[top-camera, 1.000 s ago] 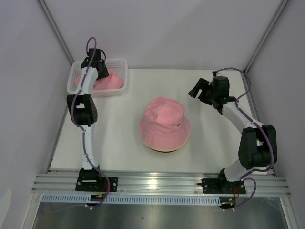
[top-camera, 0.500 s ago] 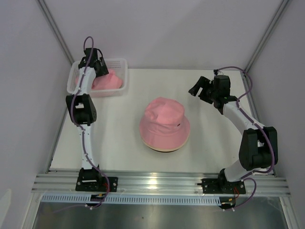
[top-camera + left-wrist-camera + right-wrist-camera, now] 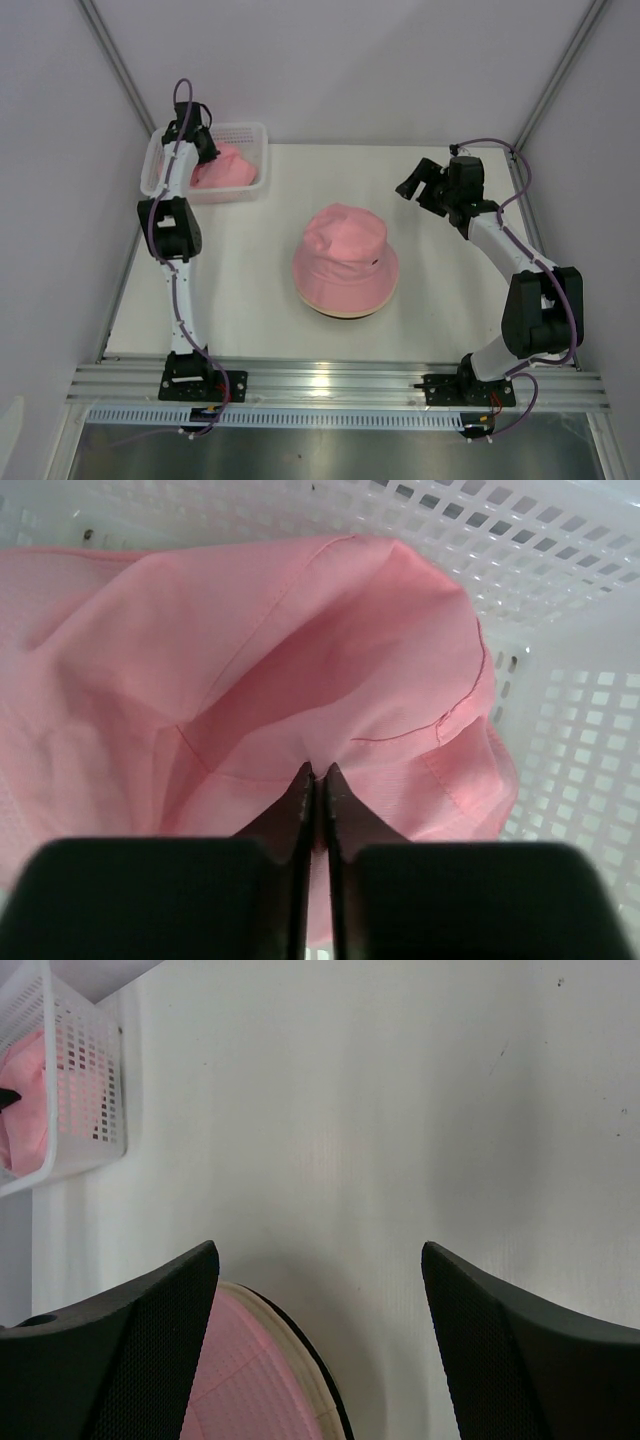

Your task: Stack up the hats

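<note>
**Inspection findings: stacking station**

The left gripper (image 3: 315,772) was pinched tight on a fold of the crumpled pink cloth bucket hat (image 3: 300,650), which lay inside the white plastic mesh basket (image 3: 256,131) at the far left corner. The right gripper (image 3: 318,1252) stood wide apart, gripping nothing, above the matt white table (image 3: 250,290). A second pink cloth bucket hat (image 3: 344,248) sat mid-table atop a beige brim (image 3: 345,313); its small dark tag (image 3: 372,263) was too small to read. Pale plain walls (image 3: 330,60) and an aluminium rail (image 3: 330,384) bounded the station
</note>
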Action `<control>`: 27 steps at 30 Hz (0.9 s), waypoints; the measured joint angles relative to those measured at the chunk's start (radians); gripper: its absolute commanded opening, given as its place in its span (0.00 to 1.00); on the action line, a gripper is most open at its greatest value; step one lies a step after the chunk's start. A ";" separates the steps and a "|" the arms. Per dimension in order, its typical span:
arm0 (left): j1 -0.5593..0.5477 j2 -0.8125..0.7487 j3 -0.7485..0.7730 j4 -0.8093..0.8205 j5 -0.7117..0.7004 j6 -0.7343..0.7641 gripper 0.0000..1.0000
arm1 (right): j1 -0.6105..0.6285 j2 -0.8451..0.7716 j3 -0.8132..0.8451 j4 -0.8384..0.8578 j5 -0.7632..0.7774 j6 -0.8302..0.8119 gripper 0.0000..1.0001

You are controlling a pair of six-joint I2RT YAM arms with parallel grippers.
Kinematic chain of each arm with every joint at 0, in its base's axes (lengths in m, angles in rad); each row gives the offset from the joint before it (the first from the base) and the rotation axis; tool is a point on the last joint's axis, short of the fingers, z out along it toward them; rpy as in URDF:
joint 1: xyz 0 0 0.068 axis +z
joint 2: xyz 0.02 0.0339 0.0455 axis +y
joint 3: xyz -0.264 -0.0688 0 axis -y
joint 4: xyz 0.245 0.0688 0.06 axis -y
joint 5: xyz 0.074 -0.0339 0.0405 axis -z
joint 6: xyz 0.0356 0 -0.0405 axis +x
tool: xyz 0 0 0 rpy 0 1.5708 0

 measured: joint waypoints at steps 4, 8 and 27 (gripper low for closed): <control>0.006 0.000 0.000 -0.001 0.013 0.000 0.01 | 0.000 -0.003 0.000 0.000 0.003 0.000 0.85; 0.006 -0.012 -0.016 0.001 0.014 0.001 0.01 | 0.001 -0.018 0.002 0.000 -0.003 0.000 0.86; -0.204 -0.830 -0.132 -0.061 0.264 -0.008 0.01 | 0.035 -0.172 0.069 0.384 -0.170 0.259 0.94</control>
